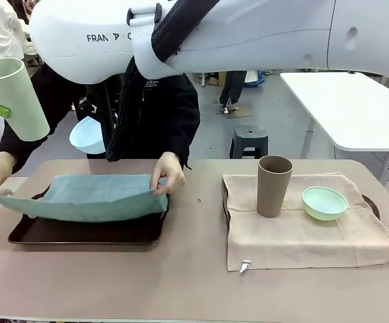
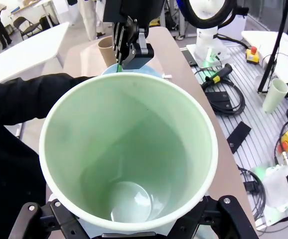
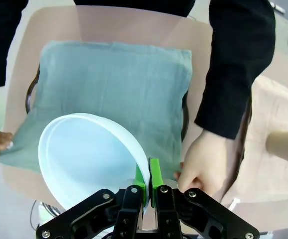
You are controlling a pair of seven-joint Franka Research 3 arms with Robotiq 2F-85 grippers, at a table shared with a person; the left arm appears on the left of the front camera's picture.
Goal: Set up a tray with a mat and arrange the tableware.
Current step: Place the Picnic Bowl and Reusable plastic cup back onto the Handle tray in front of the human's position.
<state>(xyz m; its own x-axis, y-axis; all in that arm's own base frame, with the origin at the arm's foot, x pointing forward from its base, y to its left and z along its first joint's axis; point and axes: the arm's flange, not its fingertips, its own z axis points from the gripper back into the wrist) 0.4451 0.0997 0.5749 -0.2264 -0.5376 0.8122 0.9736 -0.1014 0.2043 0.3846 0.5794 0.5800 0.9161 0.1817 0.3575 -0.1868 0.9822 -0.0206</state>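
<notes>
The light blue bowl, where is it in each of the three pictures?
Front view: the light blue bowl hangs in the air at upper left, above the teal mat.
Left wrist view: just its rim peeks over the pale green cup, under the right gripper.
Right wrist view: big at lower left, its rim pinched by the gripper.
Shared landmark: the taupe-brown cup.

Behind your work table (image 1: 194,282), which has a tan-brown top, you see a grey floor (image 1: 275,128), a small dark step stool (image 1: 250,140) and a white table (image 1: 346,108) at right. In the left wrist view, a second white table (image 2: 24,50) and a dark chair (image 2: 27,26) stand farther off.
</notes>
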